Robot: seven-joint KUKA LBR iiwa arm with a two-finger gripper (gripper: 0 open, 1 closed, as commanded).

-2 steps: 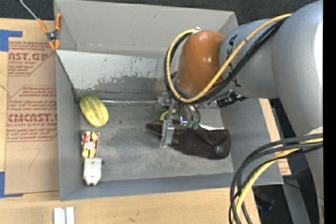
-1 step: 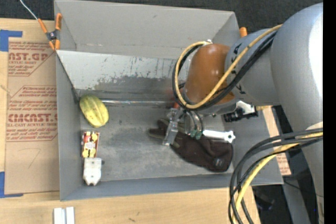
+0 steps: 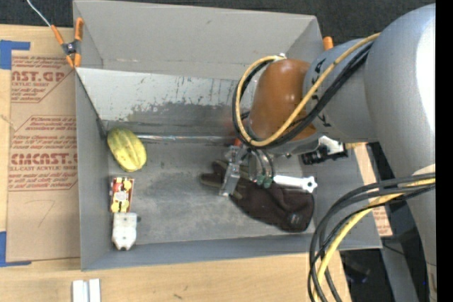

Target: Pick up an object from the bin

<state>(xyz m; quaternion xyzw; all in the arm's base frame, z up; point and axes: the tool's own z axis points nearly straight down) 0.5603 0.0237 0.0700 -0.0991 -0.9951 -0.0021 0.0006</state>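
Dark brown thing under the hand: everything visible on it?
The dark brown thing looks like soft cloth, perhaps a sock: limp, crumpled, lying flat on the bin floor toward the front right. Its narrow end runs left under the hand; contact cannot be told. A white flat tool lies at its upper edge.

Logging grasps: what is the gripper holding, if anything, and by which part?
Cannot tell: the gripper sits at the left end of the dark brown cloth, but no grip is visible.
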